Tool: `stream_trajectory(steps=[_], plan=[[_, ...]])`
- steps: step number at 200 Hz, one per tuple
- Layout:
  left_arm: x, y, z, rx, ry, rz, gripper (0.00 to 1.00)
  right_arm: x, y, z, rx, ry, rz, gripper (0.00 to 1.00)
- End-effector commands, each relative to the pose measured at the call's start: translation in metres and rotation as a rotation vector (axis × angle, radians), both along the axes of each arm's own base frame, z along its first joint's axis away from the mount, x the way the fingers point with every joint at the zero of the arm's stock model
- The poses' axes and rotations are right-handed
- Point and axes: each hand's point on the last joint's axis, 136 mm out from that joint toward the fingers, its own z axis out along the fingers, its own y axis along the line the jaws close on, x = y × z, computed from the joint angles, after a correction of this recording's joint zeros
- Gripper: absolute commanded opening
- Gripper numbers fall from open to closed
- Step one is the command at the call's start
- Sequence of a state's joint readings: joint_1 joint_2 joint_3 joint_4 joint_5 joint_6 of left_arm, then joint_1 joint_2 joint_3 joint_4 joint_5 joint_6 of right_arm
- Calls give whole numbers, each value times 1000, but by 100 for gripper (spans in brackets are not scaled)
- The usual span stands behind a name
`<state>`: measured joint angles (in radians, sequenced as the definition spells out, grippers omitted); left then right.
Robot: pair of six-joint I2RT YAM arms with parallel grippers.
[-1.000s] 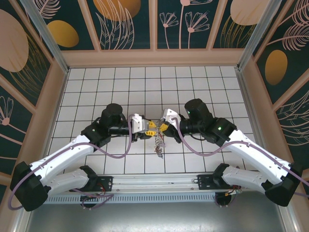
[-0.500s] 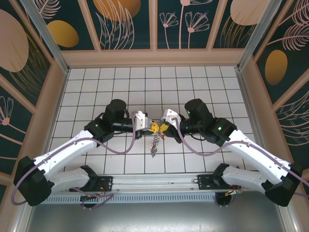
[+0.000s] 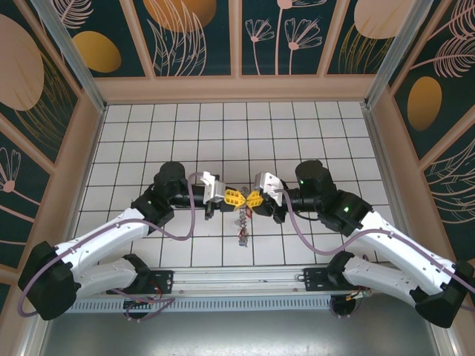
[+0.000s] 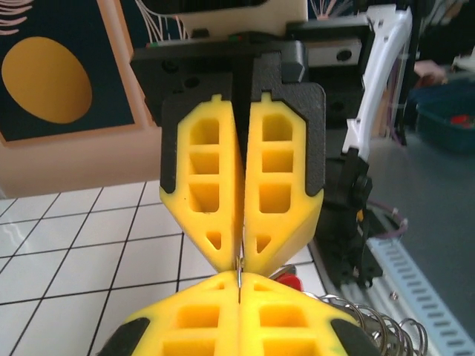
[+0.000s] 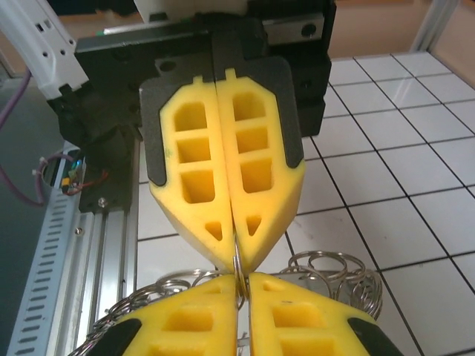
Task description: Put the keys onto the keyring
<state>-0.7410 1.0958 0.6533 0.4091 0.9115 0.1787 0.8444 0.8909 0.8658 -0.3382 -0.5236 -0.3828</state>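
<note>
Top external: we see left gripper (image 3: 238,197) and right gripper (image 3: 253,199) tip to tip, the left clamped on the silvery wire-loop keyring (image 3: 241,222), the right slightly open around it, mid white tiled table (image 3: 148,126), well apart from its edges.

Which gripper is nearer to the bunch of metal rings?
Left, narrowly. The left gripper pinches one ring tip to tip with the slightly open right gripper; the bunch of metal rings hangs down between them.

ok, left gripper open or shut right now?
Shut. Right wrist view: the left gripper has its yellow fingers pressed together, pinching a thin metal loop at the tips.
</note>
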Motion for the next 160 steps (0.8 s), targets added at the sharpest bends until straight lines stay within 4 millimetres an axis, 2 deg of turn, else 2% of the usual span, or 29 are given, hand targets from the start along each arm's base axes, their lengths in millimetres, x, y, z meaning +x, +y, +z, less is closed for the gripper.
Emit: stream_trajectory(steps=[1,10,48,64,77,101,112,119,137,144,160], plan=[[-14,1,37,-149,-35,-77,0,-1,7,10,65,-12,24,14],[-14,1,40,-164,-30,-80,0,-1,8,11,69,-14,28,17],[-14,2,44,-203,-24,-70,0,-3,9,8,76,-3,40,16],[-14,3,45,-214,-26,-69,0,-4,9,7,77,5,41,13],[-14,4,46,-223,-25,-67,0,-4,8,6,77,11,37,0],[-13,4,44,-212,-18,-52,0,0,4,6,67,17,24,0],[-10,2,35,-168,-9,-40,17,3,1,7,56,13,8,0],[-8,2,29,-133,-8,-29,23,4,-1,8,49,8,-1,0],[-7,3,15,-45,-36,-16,26,7,-5,8,30,3,-14,0],[-6,4,9,-8,-50,-5,30,9,-6,10,25,-1,-19,0],[-7,8,-6,83,-89,-2,30,11,-6,7,2,0,-22,0]])
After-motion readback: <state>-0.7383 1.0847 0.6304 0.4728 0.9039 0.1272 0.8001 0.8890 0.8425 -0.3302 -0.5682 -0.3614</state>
